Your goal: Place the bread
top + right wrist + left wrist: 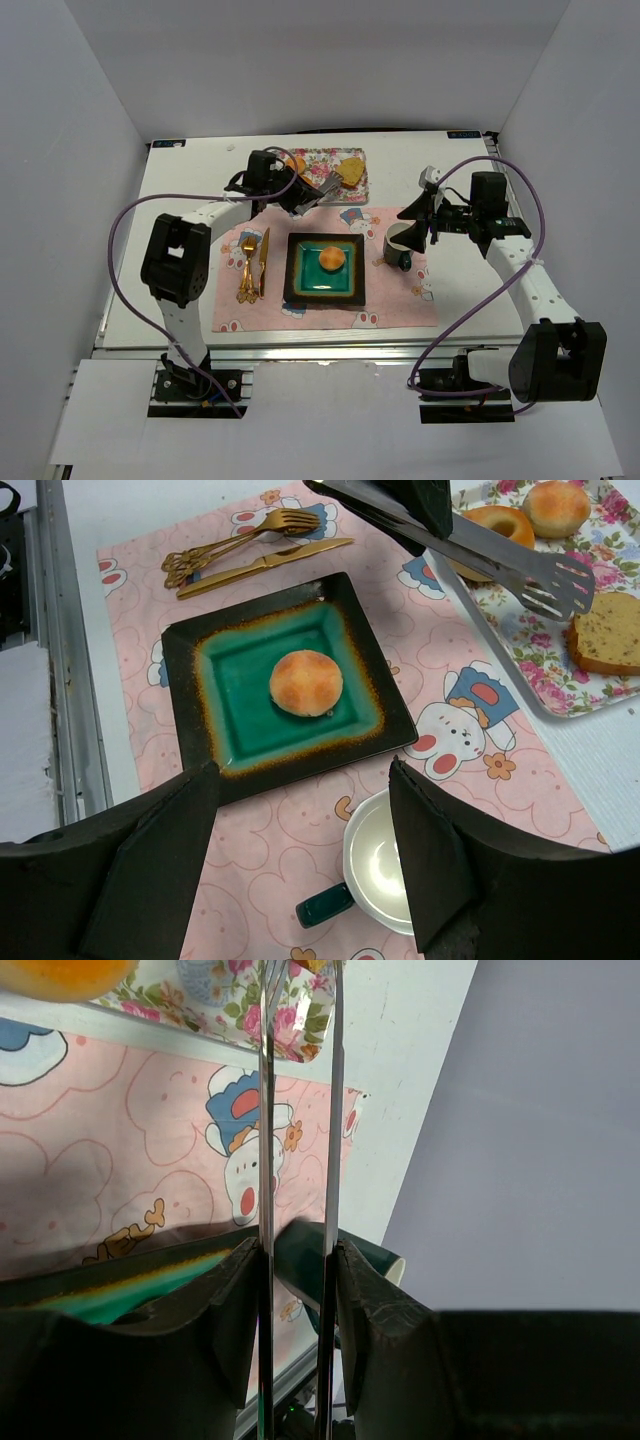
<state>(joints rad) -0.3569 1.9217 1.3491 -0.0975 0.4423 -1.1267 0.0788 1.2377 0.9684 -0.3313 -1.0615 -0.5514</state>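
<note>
A round bread roll [332, 258] lies in the middle of the square green plate [300, 290] on the pink placemat; the right wrist view shows the roll [305, 682] on the plate [190, 650]. My left gripper [297, 194] is shut on metal tongs [322, 187], whose empty tips hover at the near edge of the floral tray [318, 158]. In the left wrist view the tong blades [265, 1110] run up between my left gripper [298, 1250]. My right gripper [415, 225] is open and empty above the cup [400, 243], as its own view shows [300, 768].
The floral tray [600, 695] holds a bread slice [605, 630], a doughnut [495, 525] and another roll [555, 505]. A gold fork and knife [250, 265] lie left of the plate. The dark green cup [385, 865] stands right of the plate.
</note>
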